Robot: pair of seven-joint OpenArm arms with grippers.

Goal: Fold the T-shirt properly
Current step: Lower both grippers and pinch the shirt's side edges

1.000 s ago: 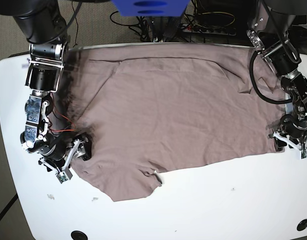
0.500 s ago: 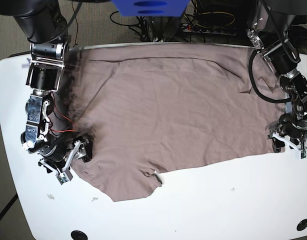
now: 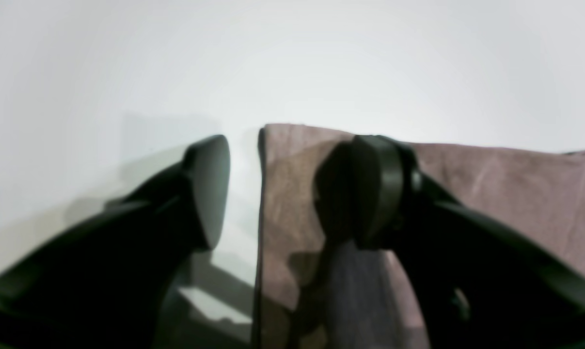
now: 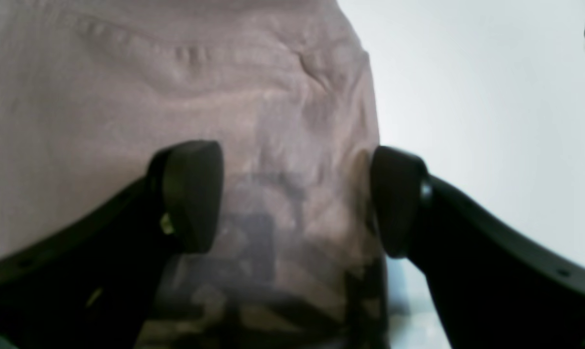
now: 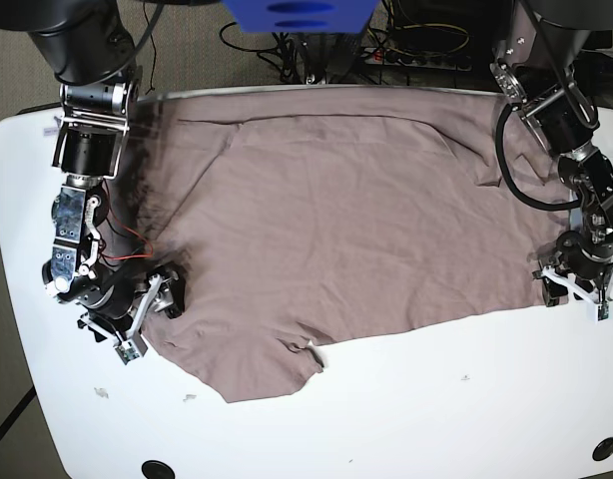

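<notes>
The T-shirt (image 5: 336, 230) lies spread flat across the table (image 5: 436, 399), long axis running side to side between my arms. My right gripper (image 4: 297, 198) and left gripper (image 3: 282, 194) both gape open, each straddling a near corner.

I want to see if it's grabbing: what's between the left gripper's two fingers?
In the left wrist view, the T-shirt's edge and bare white table lie between the open left gripper's fingers.

no readable text, label, brand or number is showing anywhere: nothing is standing on the t-shirt (image 5: 336, 230), the table (image 5: 436, 419) or the arms.
</notes>
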